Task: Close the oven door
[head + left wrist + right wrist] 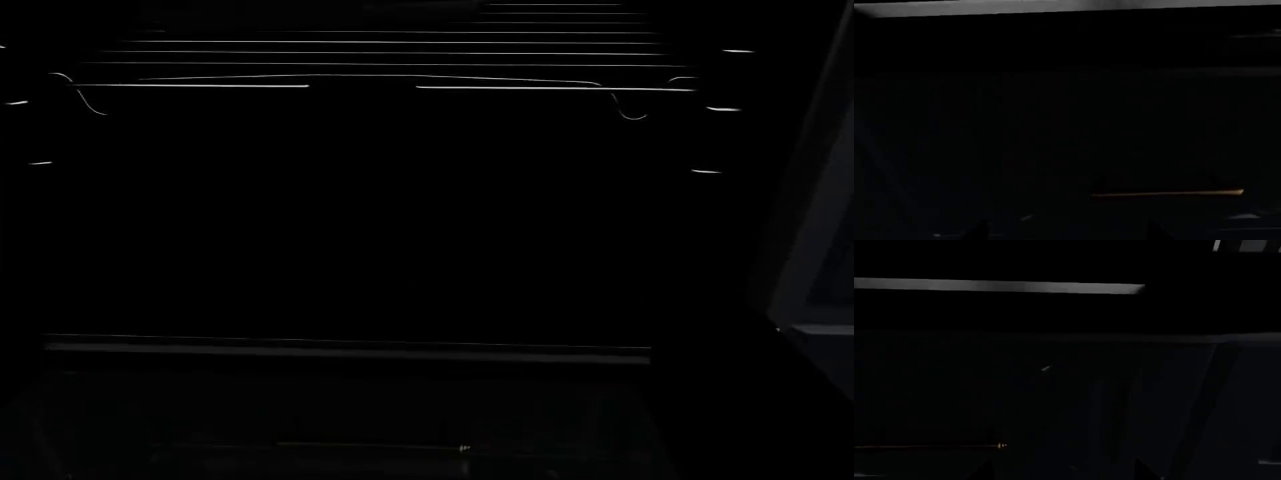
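Observation:
The scene is very dark. The head view looks into the open oven, with wire racks [387, 60] across the top of the cavity. Below a faint horizontal edge [347, 348], a wide flat black panel, the oven door [347, 415], lies lowered toward me. Neither arm shows in the head view. My left gripper [1067, 231] shows only two dark fingertips [979, 230] set far apart, nothing between them. My right gripper [1064, 471] likewise has fingertips [985, 470] spread wide and empty. Both face the dark lowered oven door.
A short brass bar handle [1167, 193] on the dark oven door lies ahead of the left gripper. The same brass handle [927, 445] shows faintly in the right wrist view. Pale grey strips [1054, 7] [997, 286] run above it. A dark upright panel [814, 230] stands at the oven's right.

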You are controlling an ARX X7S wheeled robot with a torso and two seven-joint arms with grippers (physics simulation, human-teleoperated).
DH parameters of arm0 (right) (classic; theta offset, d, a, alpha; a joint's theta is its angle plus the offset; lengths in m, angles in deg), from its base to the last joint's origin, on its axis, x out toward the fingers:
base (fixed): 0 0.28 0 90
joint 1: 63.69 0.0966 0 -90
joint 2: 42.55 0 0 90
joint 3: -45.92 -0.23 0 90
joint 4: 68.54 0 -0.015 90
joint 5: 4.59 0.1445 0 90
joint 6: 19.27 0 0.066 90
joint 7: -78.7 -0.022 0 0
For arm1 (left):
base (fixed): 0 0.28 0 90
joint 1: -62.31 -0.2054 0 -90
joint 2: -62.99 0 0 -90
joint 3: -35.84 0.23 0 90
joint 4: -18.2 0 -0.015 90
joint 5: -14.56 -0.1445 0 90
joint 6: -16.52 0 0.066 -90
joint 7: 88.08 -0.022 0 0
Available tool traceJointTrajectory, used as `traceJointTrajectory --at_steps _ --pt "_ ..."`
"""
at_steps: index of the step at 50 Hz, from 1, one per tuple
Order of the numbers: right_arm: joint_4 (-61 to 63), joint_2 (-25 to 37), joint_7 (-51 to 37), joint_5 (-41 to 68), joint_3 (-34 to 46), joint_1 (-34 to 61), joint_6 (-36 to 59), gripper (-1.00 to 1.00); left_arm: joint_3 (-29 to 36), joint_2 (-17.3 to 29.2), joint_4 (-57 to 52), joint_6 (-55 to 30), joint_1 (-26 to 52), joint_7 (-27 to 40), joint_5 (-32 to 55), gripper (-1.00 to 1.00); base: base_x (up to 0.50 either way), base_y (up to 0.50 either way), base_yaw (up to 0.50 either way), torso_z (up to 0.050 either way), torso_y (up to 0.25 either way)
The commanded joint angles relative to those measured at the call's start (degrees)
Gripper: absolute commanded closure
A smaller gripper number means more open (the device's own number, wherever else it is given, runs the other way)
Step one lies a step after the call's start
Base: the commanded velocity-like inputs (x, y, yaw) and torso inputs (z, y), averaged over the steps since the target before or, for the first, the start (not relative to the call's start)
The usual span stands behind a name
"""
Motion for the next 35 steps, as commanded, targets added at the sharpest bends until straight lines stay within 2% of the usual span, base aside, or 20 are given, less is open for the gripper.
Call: traceJointTrajectory --at_steps 1,11,26,35 --pt "10.65 3.17 -3.02 -1.26 -0.05 -1.06 3.39 -1.00 -0.97 1.98 -10.57 -4.00 -0.04 1.95 2.32 -1.00 0.00 0.00 0.00 0.000 0.000" --pt "24.01 7.36 -6.38 -0.89 -1.75 -0.02 10.52 -1.00 -1.19 3.55 -19.95 -8.56 2.34 4.17 3.37 -1.00 0.00 0.00 0.00 0.000 0.001" --pt "36.44 11.70 -9.22 0.33 -3.95 5.95 21.34 -1.00 -2.75 4.52 -27.04 -13.38 6.14 6.15 6.35 -1.00 0.00 0.00 0.00 0.000 0.000" --pt "43.07 14.46 -11.25 2.16 -5.43 14.92 32.91 -1.00 -4.03 5.55 -33.96 -20.03 12.81 9.04 8.40 -1.00 0.00 0.00 0.00 0.000 0.001"
